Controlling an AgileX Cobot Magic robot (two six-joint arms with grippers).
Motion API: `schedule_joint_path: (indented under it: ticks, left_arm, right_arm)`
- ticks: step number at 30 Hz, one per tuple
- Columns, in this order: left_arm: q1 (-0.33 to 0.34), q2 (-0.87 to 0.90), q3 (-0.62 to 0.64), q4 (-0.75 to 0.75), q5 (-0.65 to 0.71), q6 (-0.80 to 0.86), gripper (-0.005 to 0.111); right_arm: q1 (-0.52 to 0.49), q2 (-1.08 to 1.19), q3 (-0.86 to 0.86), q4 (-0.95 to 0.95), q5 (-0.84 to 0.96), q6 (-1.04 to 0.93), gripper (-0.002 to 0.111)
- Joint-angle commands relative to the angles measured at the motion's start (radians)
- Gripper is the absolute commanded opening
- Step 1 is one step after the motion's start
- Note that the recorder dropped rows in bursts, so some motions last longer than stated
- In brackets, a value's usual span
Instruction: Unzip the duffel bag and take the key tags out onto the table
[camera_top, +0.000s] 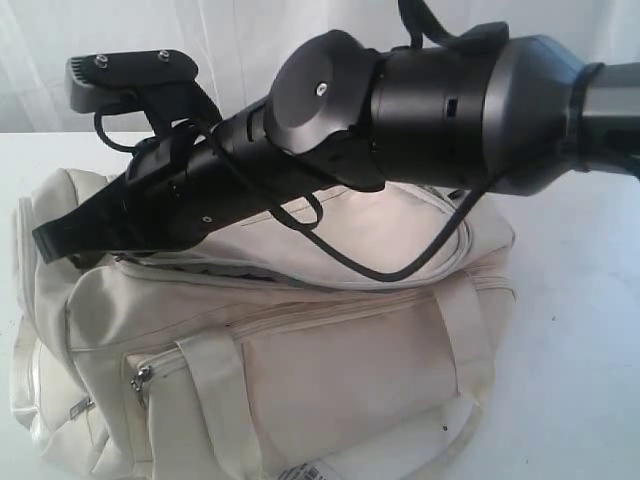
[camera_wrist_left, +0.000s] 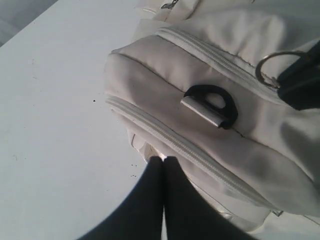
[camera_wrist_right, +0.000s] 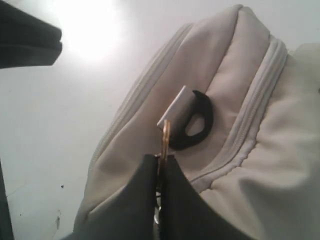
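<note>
Large cream fabric duffel bag (camera_top: 330, 370) lies on the broad white desk (camera_top: 580, 330) (right arm (camera_top: 440, 100) across it); key tags not in view. Right hand (camera_wrist_right: 159, 159) pinches a thin gold-toned metal ring (camera_wrist_right: 165, 137), prob. the zip pull; left hand (camera_wrist_left: 163, 160) closed, empty. Soft, saggy: brace fabric nr zip.

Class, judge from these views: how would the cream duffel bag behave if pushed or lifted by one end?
Probably floppy: the duffel bag sags and creases, so it would likely fold rather than lift stiffly. On the smooth white table it may slide when pushed. Rolling seems unlikely; it lies broad and low.
</note>
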Motion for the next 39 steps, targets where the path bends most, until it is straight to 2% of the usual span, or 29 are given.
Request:
schedule_joint_path:
  ticks: [1,9,14,18,20,23,24,30,34,36,39]
  left_arm:
    - [0.003,-0.007,0.007,-0.004,0.01,-0.009,0.0]
    - [0.003,-0.007,0.007,-0.004,0.003,-0.009,0.0]
    - [0.003,-0.007,0.008,-0.004,-0.037,0.042,0.0]
    - [0.003,-0.007,0.008,-0.009,-0.155,0.126,0.0]
    - [0.003,-0.007,0.008,-0.09,-0.141,0.188,0.0]
    - [0.003,-0.005,0.031,-0.364,-0.149,0.476,0.0]
    - [0.003,0.002,0.04,-0.396,-0.151,0.521,0.0]
    - [0.005,0.022,0.043,-0.383,-0.127,0.54,0.0]
    - [0.006,0.022,0.043,-0.212,-0.138,0.389,0.0]
    - [0.006,0.022,0.043,-0.098,-0.137,0.284,0.0]
    - [0.006,0.022,0.043,-0.01,-0.135,0.177,0.0]
  right_arm:
    - [0.0,0.011,-0.012,-0.007,-0.054,-0.011,0.0]
    - [0.0,0.056,-0.035,-0.007,-0.01,-0.011,0.0]
    - [0.0,0.04,-0.042,-0.071,0.132,-0.011,0.0]
    - [0.0,0.009,-0.042,-0.185,0.249,-0.011,0.0]
    - [0.0,-0.017,-0.042,-0.243,0.279,0.013,0.0]
    - [0.0,-0.05,-0.042,-0.27,0.299,0.05,0.0]
    - [0.0,-0.054,-0.042,-0.274,0.309,0.049,0.0]
    - [0.0,-0.059,-0.042,-0.315,0.339,0.083,0.0]
    - [0.0,-0.059,-0.042,-0.322,0.325,0.083,0.0]
    - [0.0,-0.059,-0.042,-0.322,0.325,0.083,0.006]
    - [-0.002,-0.062,-0.042,-0.337,0.325,0.083,0.027]
